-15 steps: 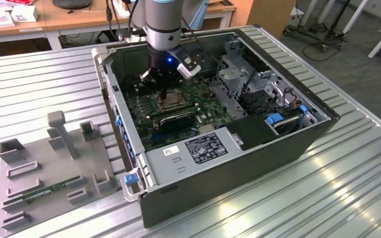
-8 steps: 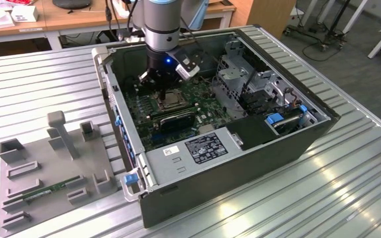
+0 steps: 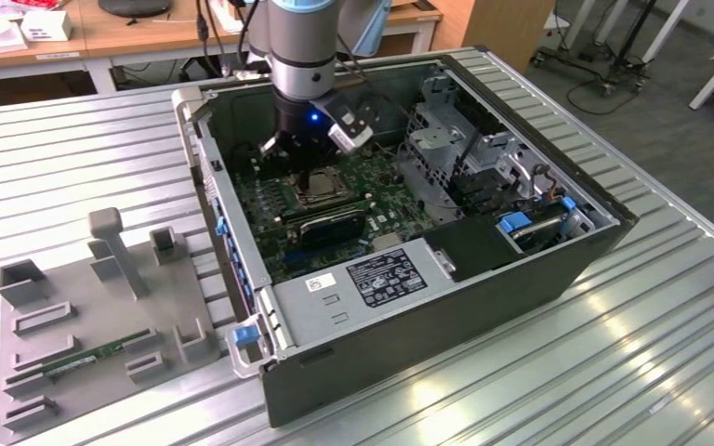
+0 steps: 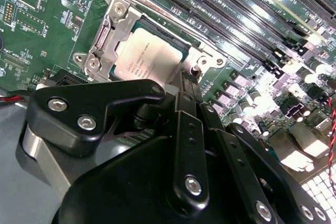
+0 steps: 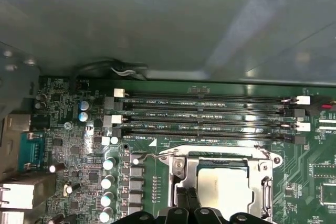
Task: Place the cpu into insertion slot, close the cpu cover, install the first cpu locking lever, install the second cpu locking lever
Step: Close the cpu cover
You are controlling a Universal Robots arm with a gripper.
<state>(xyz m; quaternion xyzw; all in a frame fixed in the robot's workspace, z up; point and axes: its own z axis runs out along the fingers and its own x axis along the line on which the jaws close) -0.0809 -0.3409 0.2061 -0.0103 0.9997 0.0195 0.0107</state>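
The cpu [image 4: 149, 56] sat in the insertion slot [image 4: 207, 56], its dull top framed by the cpu cover [image 4: 113, 40] lying down around it; the socket's black body was mostly hidden beneath both. The gripper [image 4: 188, 80] stood at the cover's edge with fingers drawn narrow together, and whether the tips touched anything was hard to make out. The exterior view alone showed the whole motherboard [image 3: 376, 200] inside the open case [image 3: 556, 269].

Green motherboard [image 4: 47, 40], dull silver-tan cpu [image 4: 149, 59], silvery cover [image 4: 106, 38], black gripper [image 4: 188, 80], black memory slots [image 5: 210, 109], dark grey case [image 3: 431, 358]
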